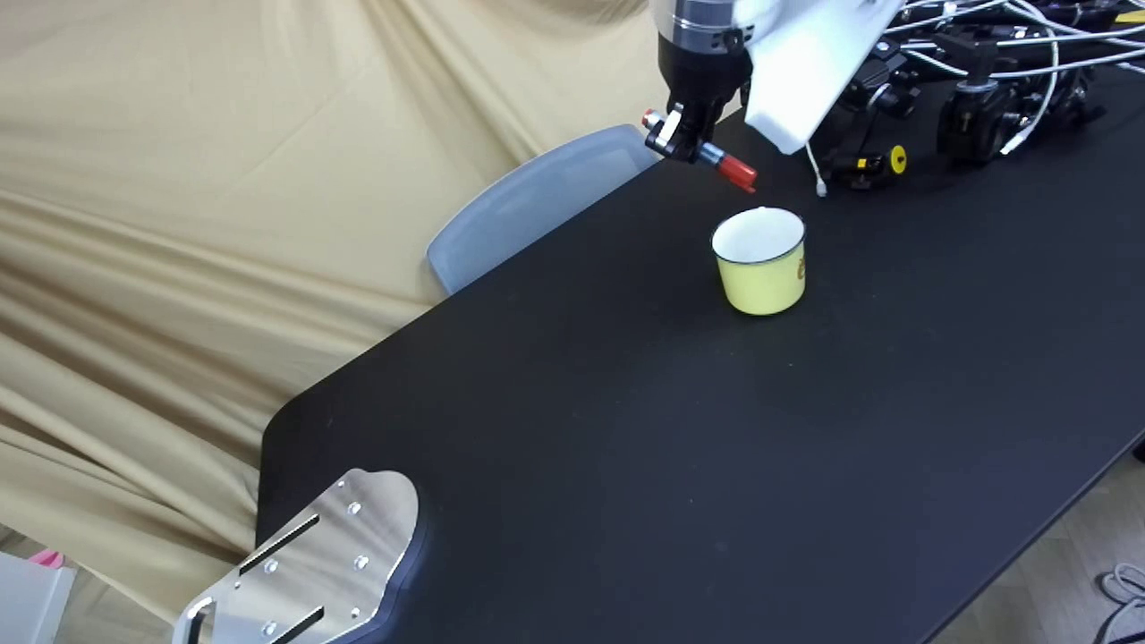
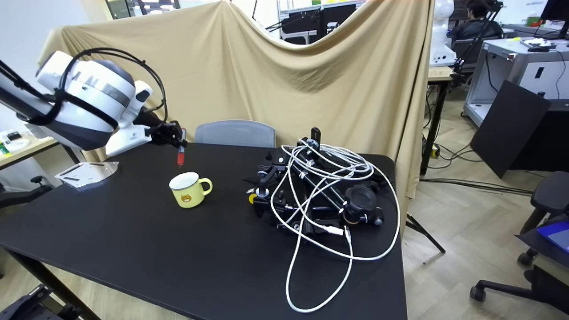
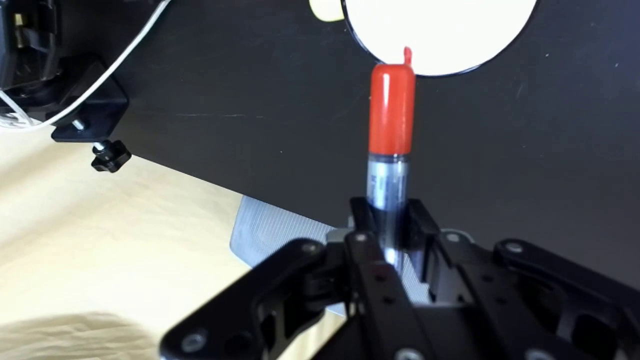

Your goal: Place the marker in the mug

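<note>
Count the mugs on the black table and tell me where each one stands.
1. The yellow mug stands upright on the table, lower than the marker held in the pincer. The pile of cables and black gear might hide another.

In an exterior view the arm (image 2: pixel 100 82) reaches in from about nine o'clock, its gripper (image 2: pixel 182 140) aimed toward four, though the tilt of the wrist (image 2: pixel 134 104) is hard to judge. In the wrist view the fingers (image 3: pixel 422 222) point to twelve in a narrow grip.
</note>
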### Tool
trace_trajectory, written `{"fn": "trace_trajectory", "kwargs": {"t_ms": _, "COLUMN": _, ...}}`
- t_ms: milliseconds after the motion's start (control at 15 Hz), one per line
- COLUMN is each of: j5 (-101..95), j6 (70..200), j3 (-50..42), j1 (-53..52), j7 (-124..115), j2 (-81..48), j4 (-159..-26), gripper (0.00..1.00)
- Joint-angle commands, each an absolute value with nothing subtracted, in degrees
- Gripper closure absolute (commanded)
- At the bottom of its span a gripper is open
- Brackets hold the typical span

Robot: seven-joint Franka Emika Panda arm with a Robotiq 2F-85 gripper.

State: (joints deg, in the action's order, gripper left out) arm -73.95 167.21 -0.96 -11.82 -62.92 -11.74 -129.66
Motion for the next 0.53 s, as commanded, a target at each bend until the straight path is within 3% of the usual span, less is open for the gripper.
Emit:
{"fn": "trace_trajectory", "kwargs": {"t_ms": 0, "j5": -83.80, "j6": 167.34, "j3": -2.24, "j1": -13.37, "j7": -73.74, "j2": -14.94, "j4": -126.68, "gripper": 0.95}}
{"fn": "trace_trajectory", "kwargs": {"t_ms": 467, "j5": -103.31, "j6": 163.01, "j3": -0.65, "j1": -15.60, "j7": -94.11, "j2": -16.88, "j4": -125.08, "gripper": 0.95}}
